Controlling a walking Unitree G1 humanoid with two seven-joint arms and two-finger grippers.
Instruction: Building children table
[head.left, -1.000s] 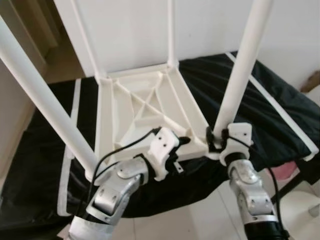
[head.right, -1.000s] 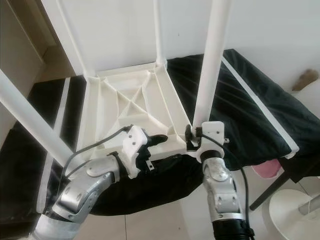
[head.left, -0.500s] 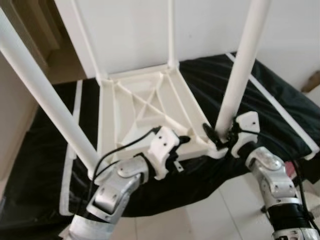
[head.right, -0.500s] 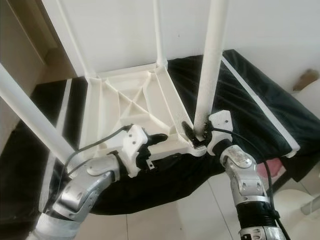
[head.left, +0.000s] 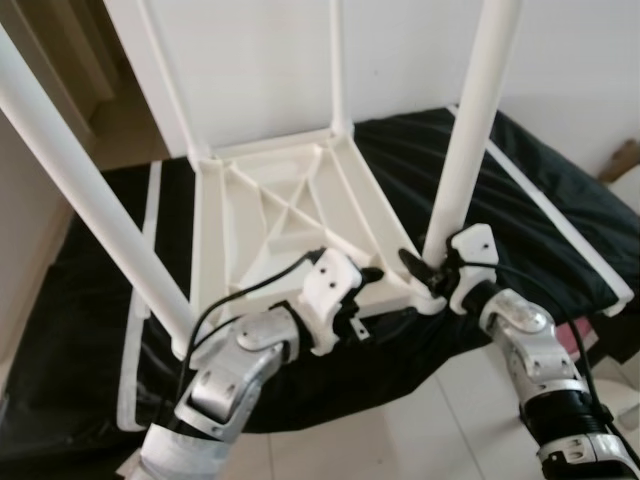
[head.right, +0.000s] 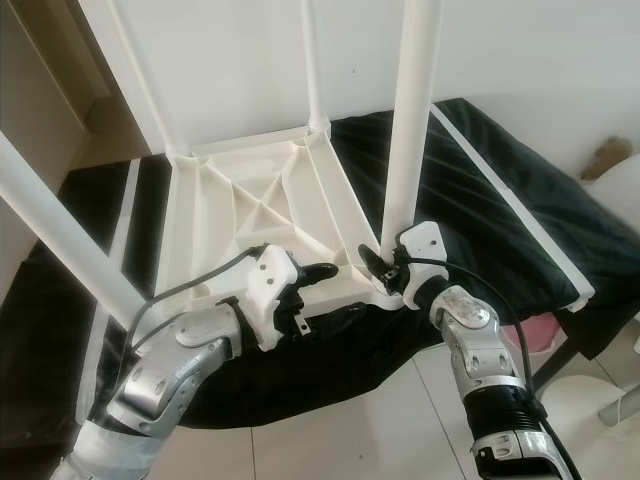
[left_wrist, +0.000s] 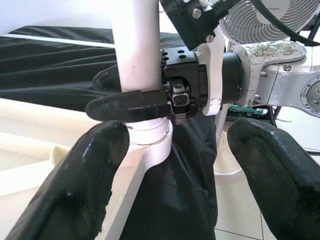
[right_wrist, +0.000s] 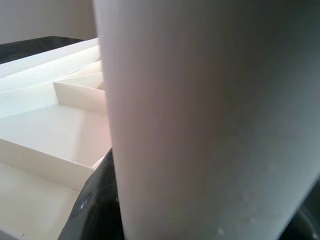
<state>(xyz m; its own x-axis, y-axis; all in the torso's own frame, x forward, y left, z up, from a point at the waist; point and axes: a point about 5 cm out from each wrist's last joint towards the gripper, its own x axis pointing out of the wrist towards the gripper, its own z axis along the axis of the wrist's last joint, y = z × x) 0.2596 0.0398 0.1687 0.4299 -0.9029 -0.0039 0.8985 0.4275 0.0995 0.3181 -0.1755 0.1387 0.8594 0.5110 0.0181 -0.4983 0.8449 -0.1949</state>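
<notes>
Black cloth (head.left: 90, 300) covered the bed where the white table top (head.left: 290, 225) lay upside down, all four legs pointing up. To screw the near right leg (head.left: 455, 160) in well, I had to keep it straight and turn it slowly. My right gripper (head.left: 428, 277) was squeezed around the bottom of that leg. My left gripper (left_wrist: 175, 165) was spread wide near the same corner, holding nothing.

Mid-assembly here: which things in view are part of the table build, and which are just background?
Part of the job:
upturned white tabletop
near-right leg, clamped at its base by the right gripper
three other white legs
left gripper, open by the tabletop's near edge

Just lying about:
black cloth underneath
white fan
</notes>
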